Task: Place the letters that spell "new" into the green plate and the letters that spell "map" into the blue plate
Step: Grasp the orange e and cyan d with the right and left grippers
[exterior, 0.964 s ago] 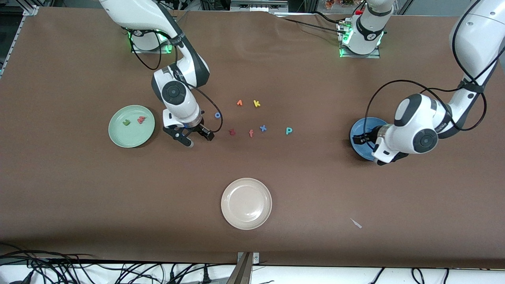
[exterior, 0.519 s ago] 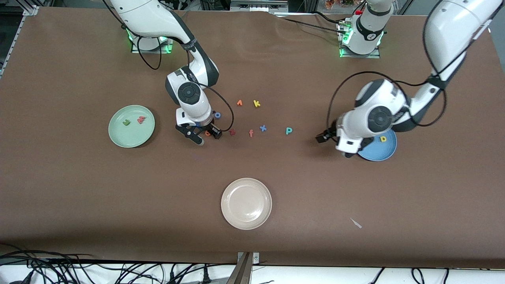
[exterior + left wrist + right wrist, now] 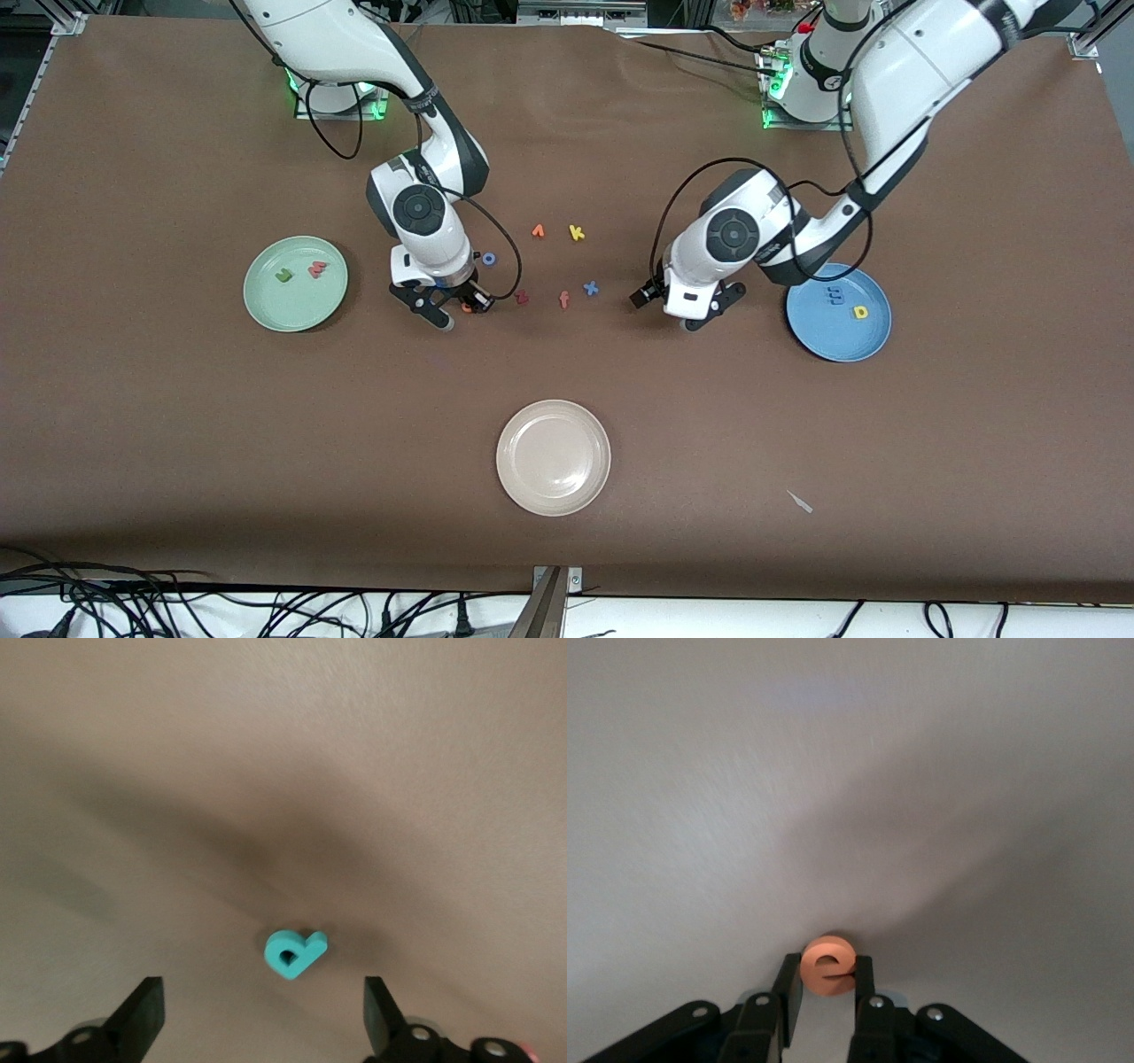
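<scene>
My right gripper point(image 3: 462, 310) is down at the table between the green plate point(image 3: 266, 312) and the dark red z. It is shut on the orange e point(image 3: 828, 964), which is pinched between its fingers point(image 3: 866, 979). The green plate holds the green n point(image 3: 283, 276) and the pink-red w point(image 3: 316, 269). My left gripper point(image 3: 664, 312) hangs open over the teal p point(image 3: 294, 952), which lies flat just ahead of the spread fingers point(image 3: 142, 1014). The left arm hides that p in the front view. In the blue plate point(image 3: 842, 346) lie the blue m point(image 3: 833, 292) and the yellow a point(image 3: 860, 312).
Loose letters lie between the two grippers: a blue o point(image 3: 488, 259), a dark red z point(image 3: 522, 298), an orange f point(image 3: 563, 300), a blue x point(image 3: 591, 287), an orange letter point(image 3: 538, 231) and a yellow k point(image 3: 577, 233). A beige plate point(image 3: 554, 457) sits nearer the front camera.
The right gripper moved over to the orange e and shut on it. The left arm swung away from the blue plate to over the teal p, uncovering the m and a.
</scene>
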Controlling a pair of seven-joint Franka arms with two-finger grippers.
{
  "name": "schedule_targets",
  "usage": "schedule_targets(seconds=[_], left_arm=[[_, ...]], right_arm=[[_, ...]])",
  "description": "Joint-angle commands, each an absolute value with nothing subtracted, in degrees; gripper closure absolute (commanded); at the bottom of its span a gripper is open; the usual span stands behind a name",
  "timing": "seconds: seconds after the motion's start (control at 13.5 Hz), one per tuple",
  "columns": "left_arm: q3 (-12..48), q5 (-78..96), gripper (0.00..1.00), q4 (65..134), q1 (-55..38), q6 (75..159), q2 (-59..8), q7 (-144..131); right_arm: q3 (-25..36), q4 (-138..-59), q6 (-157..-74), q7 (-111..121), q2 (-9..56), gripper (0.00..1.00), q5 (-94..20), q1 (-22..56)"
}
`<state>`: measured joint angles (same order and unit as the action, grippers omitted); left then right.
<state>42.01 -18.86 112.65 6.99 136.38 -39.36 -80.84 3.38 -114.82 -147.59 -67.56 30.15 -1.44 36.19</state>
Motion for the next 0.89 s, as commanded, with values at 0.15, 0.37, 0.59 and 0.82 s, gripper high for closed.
schedule_targets(seconds=[0.15,0.37,0.59,0.82], left_arm=[[39.02,-18.81,0.4,112.06,3.43,138.34,-39.38,-80.77],[38.94,-18.81,0.45,112.15,2.46,138.25,-39.81,-80.77],[38.41,-20.55,0.45,111.71,2.46,138.25,-40.34,-81.03],[38.41,-21.71,0.47,111.53,2.46,138.43,-41.04,-81.47]], right_arm=[[10.62,-114.78,-132.15,-53.13,22.16,0.83,-1.32,36.3],[15.89,-118.81,-130.08,-42.93,18.03,0.83,-1.32,36.3],[24.05,-126.36,-134.53,-27.92,15.21,0.83,-1.76,36.21],[29.0,-131.55,-143.23,-15.31,16.34,0.83,-2.02,35.43]])
